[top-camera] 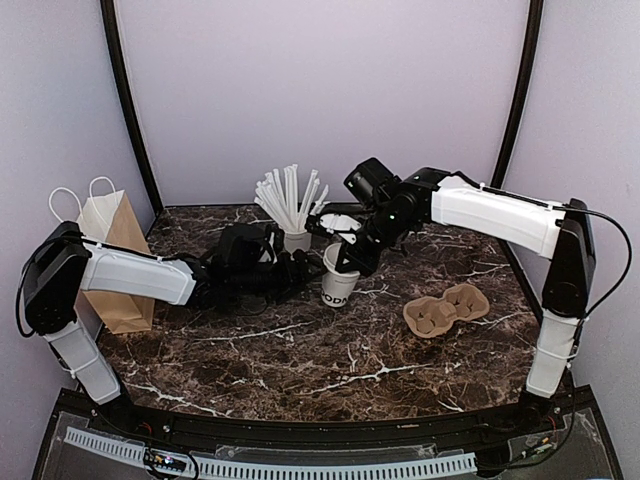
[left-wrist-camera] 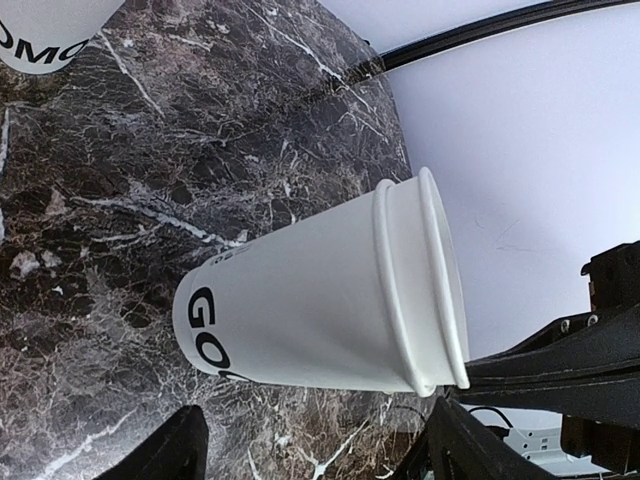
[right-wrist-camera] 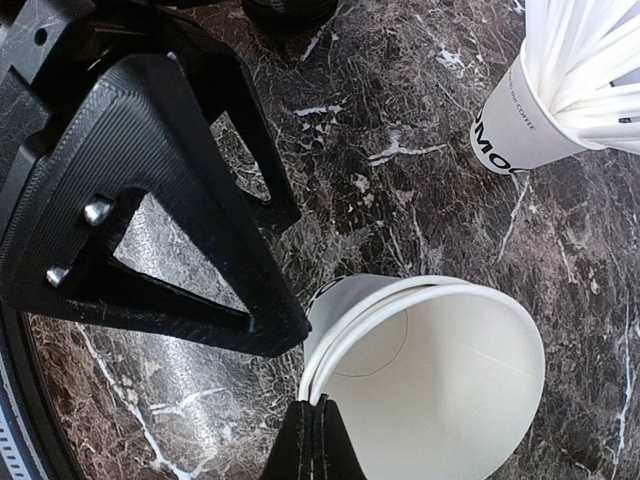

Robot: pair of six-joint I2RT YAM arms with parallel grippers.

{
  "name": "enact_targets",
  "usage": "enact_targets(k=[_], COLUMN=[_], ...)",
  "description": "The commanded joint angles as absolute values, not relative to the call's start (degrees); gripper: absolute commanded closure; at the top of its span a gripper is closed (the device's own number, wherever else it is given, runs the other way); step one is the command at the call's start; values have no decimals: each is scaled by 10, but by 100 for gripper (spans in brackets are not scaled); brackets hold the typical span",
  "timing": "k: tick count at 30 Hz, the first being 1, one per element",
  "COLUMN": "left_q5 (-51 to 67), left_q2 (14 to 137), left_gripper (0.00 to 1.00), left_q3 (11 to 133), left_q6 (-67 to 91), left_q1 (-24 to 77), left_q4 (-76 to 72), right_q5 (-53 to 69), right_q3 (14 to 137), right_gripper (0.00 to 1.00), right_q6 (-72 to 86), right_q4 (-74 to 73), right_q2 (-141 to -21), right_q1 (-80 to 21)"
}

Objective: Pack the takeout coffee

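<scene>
- On the dark marble tabletop (top-camera: 300, 370), both arms reach in to the middle from either side.
- By the left edge a brown paper bag (top-camera: 112, 232) stands upright with its white handles up. What is in it cannot be seen.
- Over on the right lies a brown cup tray (top-camera: 446, 308), flat, with its round holes facing up.
- Near the back stands a white straw cup (top-camera: 296, 240), full of white straws that fan out.
- Just in front of it the takeout coffee cup (top-camera: 340, 286) is held up off the table, white with dark letters and open at the top. Two rims show, one inside the other.
- Coming down from above, the right gripper (right-wrist-camera: 315, 425) is closed tight, and the cup's rim looks pinched between its fingers.
- Low on the cup's left side, the left gripper (left-wrist-camera: 315, 425) is wide open. The cup sits just past its fingertips, and they do not touch it.
</scene>
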State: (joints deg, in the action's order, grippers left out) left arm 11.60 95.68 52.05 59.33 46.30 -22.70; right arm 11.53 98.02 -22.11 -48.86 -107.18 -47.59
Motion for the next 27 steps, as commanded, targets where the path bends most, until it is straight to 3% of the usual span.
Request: enact_targets(k=[1,27], left_q5=[124,145], left_q2=[934,992], left_gripper=[20,22], left_q3=[517,546], left_q6=[607,620], left_q1=[466,466], left_q4=[-260,-275], right_q5=[113,110], right_q3=[986,991], right_gripper=[100,100], right_q6=[-210,-193], right_q4=[-467,-465], right_q2=[-1078,-1080], right_q1=[-476,-476])
